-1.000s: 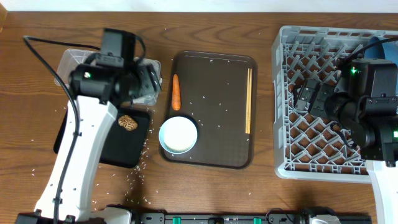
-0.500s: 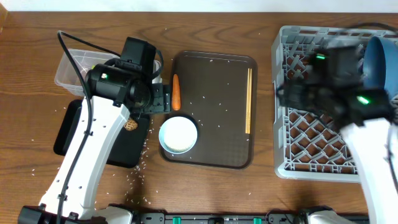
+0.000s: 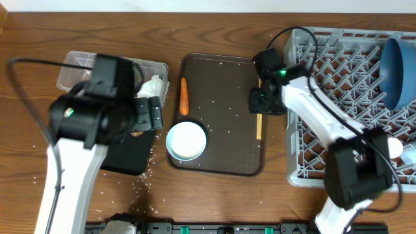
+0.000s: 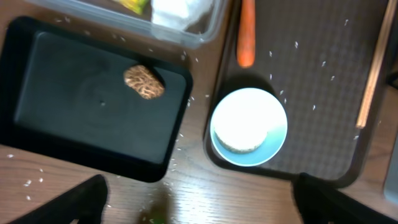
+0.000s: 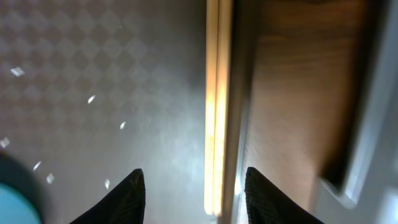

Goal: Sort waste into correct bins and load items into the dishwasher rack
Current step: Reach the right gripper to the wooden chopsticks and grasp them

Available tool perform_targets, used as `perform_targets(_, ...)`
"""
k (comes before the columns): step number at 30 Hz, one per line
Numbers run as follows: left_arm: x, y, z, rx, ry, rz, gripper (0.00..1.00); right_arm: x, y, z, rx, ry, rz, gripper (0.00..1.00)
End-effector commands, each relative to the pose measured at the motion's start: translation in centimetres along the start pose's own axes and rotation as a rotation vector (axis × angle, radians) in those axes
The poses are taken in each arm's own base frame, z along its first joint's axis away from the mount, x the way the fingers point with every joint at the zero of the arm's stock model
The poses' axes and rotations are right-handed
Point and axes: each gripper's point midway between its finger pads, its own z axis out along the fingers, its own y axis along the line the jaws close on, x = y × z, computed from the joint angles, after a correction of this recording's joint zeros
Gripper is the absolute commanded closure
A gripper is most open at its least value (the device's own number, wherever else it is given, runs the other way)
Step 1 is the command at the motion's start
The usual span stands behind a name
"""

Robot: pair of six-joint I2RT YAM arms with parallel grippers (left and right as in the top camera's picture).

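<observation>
Over the near edge of the clear tub and the black tray, seen from overhead, hangs the left hand; the right hand is low over the chopsticks at the right edge of the brown serving tray, which also carries the carrot and white bowl; the dark-blue plate stands in the dishwasher rack.

Left wrist view: the left hand's fingers are spread wide, holding nothing; the brown food lump lies in the black tray; tissue and wrapper are in the tub.

Right wrist view: the right hand's fingers straddle the chopsticks, partly open and not yet pinching them; rice dots the tray.
</observation>
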Motion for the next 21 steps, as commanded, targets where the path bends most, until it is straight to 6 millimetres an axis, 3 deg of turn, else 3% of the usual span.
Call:
perform_targets(1, -0.2, 0.4, -1.2, -0.002, -0.044, 0.002, 0.02, 0.7, 0.8, 2.1, -0.038, 0.055, 0.003, 0.59)
perform_targets(8, -0.1, 0.4, -1.5, 0.001, -0.053, 0.002, 0.02, 0.4, 0.8, 4.9, -0.028, 0.072, 0.012, 0.63)
perform_targets(21, -0.1, 0.4, -1.5, 0.002, -0.053, 0.002, 0.02, 0.4, -0.8, 5.2, 0.058, 0.061, 0.011, 0.66)
